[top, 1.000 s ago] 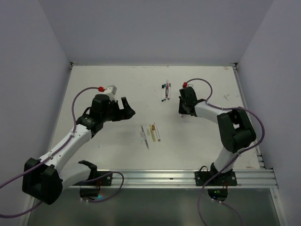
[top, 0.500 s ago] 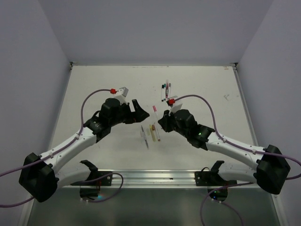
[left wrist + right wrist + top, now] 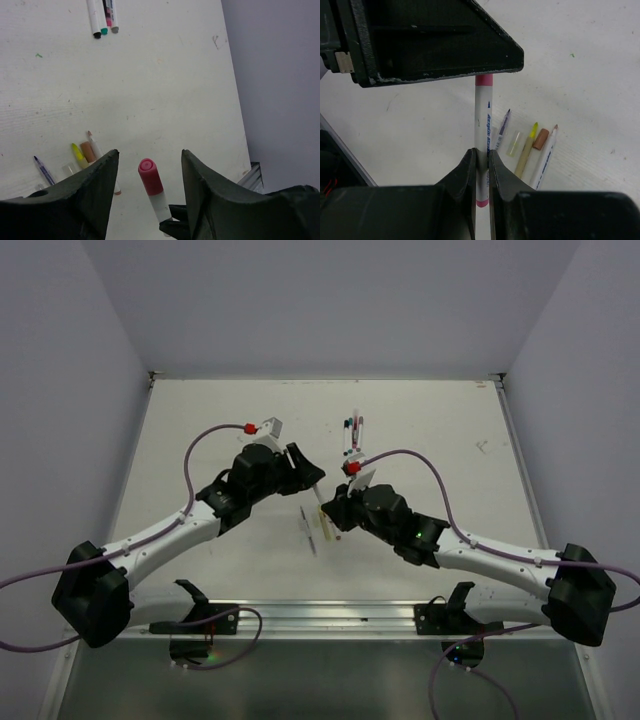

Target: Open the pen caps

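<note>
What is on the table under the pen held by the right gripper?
Opened pens and a brown cap lie on the table just beside the held pen, not squarely under it. The right gripper hides the spot directly below.

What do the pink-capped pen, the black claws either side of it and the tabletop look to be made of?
The pen: smooth white printed barrel, likely plastic. Its pink cap: smooth, slightly glossy, likely plastic too. The left gripper: fingers matte black, faintly grainy, probably moulded or printed plastic. The table: white, matte, lightly scuffed; perhaps laminate, but unclear.
</note>
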Tool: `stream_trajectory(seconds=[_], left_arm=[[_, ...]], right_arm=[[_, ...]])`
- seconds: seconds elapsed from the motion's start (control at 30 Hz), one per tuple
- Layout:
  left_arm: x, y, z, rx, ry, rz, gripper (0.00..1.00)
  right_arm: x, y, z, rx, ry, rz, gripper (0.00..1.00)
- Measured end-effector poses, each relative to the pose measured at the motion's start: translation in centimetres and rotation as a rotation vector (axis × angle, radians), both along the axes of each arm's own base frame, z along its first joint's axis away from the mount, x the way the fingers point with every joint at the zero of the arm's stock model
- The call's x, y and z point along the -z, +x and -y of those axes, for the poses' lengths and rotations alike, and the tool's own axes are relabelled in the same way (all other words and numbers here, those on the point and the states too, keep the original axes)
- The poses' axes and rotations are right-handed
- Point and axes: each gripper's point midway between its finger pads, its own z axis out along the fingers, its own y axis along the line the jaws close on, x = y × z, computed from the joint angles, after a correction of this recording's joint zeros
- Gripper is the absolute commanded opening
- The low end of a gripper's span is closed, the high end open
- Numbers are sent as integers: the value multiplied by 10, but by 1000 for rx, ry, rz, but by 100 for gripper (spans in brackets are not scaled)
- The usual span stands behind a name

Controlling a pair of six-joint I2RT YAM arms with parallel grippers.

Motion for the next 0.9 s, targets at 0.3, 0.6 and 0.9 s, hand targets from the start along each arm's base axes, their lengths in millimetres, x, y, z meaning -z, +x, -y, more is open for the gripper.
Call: stream_trajectory(seconds=[0.3,0.6,0.9], left_arm=[[4,4,-1,-37,-3,-15,10],[-1,4,3,-32,-26,-9,0],[4,-7,0,16,-11,11,0]], right_arm=[[3,0,-5,-6,0,1,0],[0,0,-8,-5,24,-2,40],[12,6,-22,-13,7,-18,41]])
